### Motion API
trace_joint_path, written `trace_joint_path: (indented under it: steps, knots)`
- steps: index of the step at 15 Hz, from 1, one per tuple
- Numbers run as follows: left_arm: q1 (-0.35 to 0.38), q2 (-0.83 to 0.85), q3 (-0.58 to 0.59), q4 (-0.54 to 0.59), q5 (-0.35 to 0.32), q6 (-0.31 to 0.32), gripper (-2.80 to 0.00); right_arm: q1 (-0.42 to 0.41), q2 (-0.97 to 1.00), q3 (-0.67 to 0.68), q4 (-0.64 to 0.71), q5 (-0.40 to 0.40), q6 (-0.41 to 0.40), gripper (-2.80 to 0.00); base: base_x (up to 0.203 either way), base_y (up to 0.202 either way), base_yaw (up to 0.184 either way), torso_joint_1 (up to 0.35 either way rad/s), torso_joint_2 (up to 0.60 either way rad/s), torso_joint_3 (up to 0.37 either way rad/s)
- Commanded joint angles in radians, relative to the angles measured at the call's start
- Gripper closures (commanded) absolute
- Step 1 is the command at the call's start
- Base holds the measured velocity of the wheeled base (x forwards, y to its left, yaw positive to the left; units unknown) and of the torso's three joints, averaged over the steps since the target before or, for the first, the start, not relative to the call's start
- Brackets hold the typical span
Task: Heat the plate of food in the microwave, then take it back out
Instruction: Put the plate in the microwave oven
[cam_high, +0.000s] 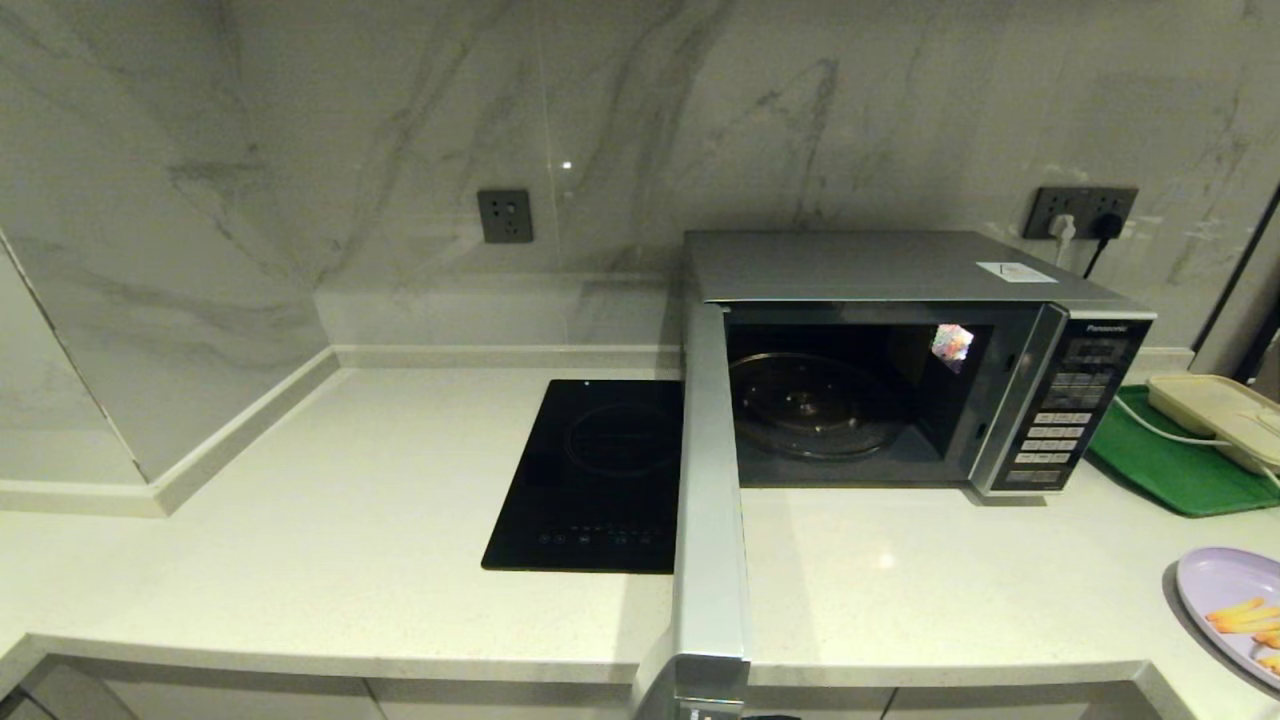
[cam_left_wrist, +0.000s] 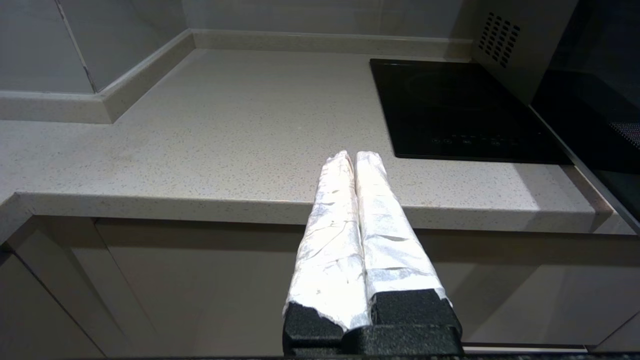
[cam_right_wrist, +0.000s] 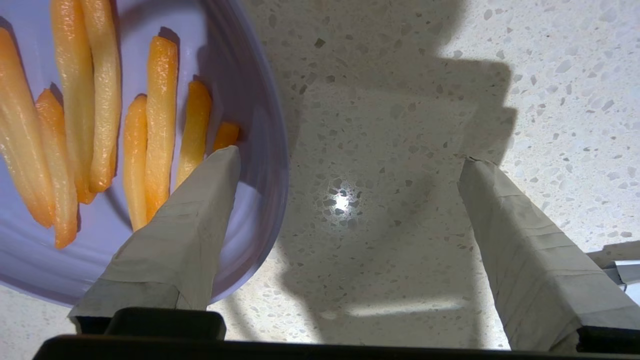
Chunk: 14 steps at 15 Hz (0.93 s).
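Head view: the microwave (cam_high: 1000, 330) is a big silver metal box, and it sits on the pale speckled stone counter (cam_high: 300, 560) against the grey marble wall.
Microwave door: it (cam_high: 710, 500) is swung wide open and sticks out toward the front edge of the counter, a long flat silver slab.
Inside the microwave: a round glass turntable (cam_high: 815, 405) lies flat in the dark hollow with nothing on it.
Keypad: a black panel with rows of small pale buttons (cam_high: 1060, 425) is on the right side of the microwave front.
Plate of food: the plate of food (cam_high: 1235, 610) is round, smooth and pale purple. It rests on the counter at the far right, well apart from the microwave, with shiny orange-yellow sticks on it.
Hob: a flat shiny black glass hob (cam_high: 595, 475) lies just to the left of the open door.
Right gripper: the right gripper (cam_right_wrist: 350, 160) has its two taped fingers spread wide apart. One finger is over the plate rim by the sticks and the other is over bare counter.
Left gripper: the left gripper (cam_left_wrist: 354, 156) waits by the front edge of the counter, its crinkly silver-wrapped fingers pressed together, holding nothing.
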Motion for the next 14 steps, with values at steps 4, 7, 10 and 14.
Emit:
trace_joint_path:
  steps: [4,7,10,14]
  knots:
    - [0.0,0.0,0.0,-0.001,0.001,-0.001,0.0,-0.001,0.012,0.0,-0.015,0.0,0.002,-2.8,0.0,0.0,0.0,0.0,0.0,0.0]
    - [0.0,0.0,0.0,-0.001,0.001,-0.001,0.0,-0.001,0.018,0.005,-0.029,-0.003,0.002,-2.8,0.0,0.0,0.0,0.0,0.0,0.0]
    - [0.0,0.0,0.0,-0.001,0.001,-0.001,0.0,-0.001,0.018,0.009,-0.029,-0.001,0.002,-2.8,0.0,0.0,0.0,0.0,0.0,0.0]
    - [0.0,0.0,0.0,-0.001,0.001,-0.001,0.0,-0.001,0.025,0.016,-0.031,0.0,0.002,0.0,0.0,0.0,0.0,0.0,0.0,0.0]
